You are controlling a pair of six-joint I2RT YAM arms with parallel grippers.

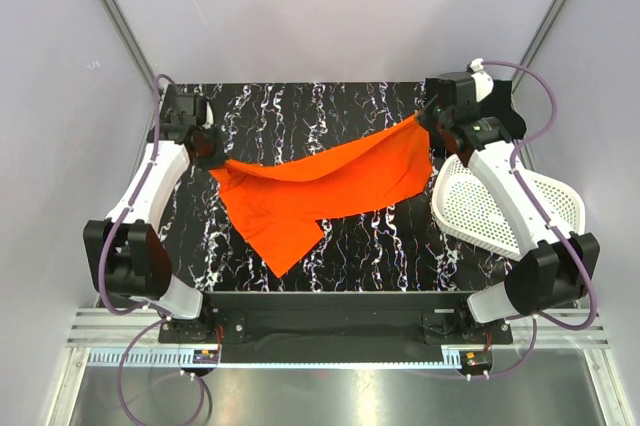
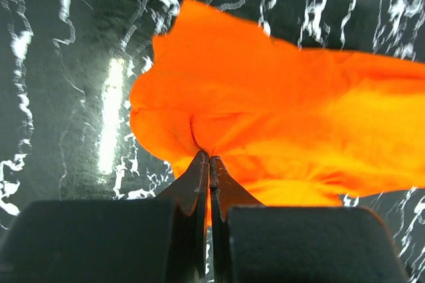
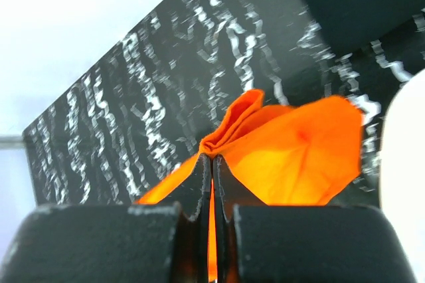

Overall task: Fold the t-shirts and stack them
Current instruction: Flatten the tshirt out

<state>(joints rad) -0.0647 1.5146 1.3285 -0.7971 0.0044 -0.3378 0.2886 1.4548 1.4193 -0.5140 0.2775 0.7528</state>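
A bright orange t-shirt (image 1: 320, 186) hangs stretched between my two grippers above the black marbled table (image 1: 300, 106). My left gripper (image 1: 212, 158) is shut on its left edge; in the left wrist view the cloth (image 2: 279, 110) bunches at the shut tips (image 2: 208, 157). At the far right my right gripper (image 1: 428, 118) holds the other corner higher up, shut on a pinched fold (image 3: 265, 143) at its tips (image 3: 212, 157). A lower flap of the shirt droops toward the table's near side. A black cloth lies in the table's far right corner.
A white perforated basket (image 1: 480, 211) lies at the table's right edge, partly under my right arm (image 1: 505, 181). Grey walls close in the back and both sides. The table's near edge runs along the black rail (image 1: 320, 298) by the arm bases.
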